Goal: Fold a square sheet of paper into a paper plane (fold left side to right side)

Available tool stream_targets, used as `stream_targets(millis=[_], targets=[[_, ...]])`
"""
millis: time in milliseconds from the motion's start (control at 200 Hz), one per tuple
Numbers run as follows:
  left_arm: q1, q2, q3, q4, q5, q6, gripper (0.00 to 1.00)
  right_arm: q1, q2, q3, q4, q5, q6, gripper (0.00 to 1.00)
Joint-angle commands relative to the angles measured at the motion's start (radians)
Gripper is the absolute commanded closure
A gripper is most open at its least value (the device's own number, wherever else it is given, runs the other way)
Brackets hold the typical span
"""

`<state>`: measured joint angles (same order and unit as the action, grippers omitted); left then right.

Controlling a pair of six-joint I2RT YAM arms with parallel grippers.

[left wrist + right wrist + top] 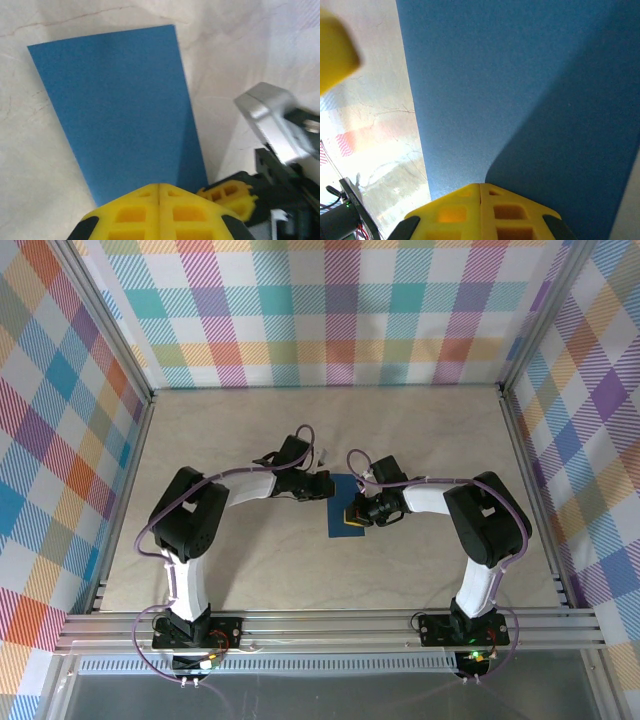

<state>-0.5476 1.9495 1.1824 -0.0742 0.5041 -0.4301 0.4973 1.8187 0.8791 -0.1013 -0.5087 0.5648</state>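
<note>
Overhead, the square sheet of paper (pixel 340 525) is partly hidden under left gripper (pixel 328 486) and right gripper (pixel 356 513); right wrist view crops it; yellow blur (pixel 335 50) unidentifiable.

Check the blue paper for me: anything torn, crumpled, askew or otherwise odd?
Nothing stands out. The blue paper lies flat on the table, edges straight, no tear or crumple visible. The left tool and right tool are both shut, tips at the paper.

Table (pixel 250 430): beige marble-look top w/ faint veins, metal rail along the 6 o'clock edge. Blue paper (pixel 338 527) lies flat on it approx. at centre, a touch toward 5 o'clock, long edges running 12 to 6. Looks rectangular, poss. already folded in half; unclear.
</note>
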Motion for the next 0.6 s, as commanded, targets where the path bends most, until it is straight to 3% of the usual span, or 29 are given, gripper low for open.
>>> stream_targets(millis=[0,310,595], targets=[[-0.006,0.037,0.041,0.001,0.006,-0.002,1.0,-0.002,0.041,-0.05,-0.118,0.093,0.006,1.0],[-0.008,0.087,0.042,-0.048,-0.058,-0.002,1.0,-0.004,0.002,-0.04,-0.092,0.046,0.017,0.94],[-0.018,0.076,-0.01,-0.049,-0.061,0.008,1.0,-0.021,-0.133,0.021,-0.152,-0.005,0.003,0.78]])
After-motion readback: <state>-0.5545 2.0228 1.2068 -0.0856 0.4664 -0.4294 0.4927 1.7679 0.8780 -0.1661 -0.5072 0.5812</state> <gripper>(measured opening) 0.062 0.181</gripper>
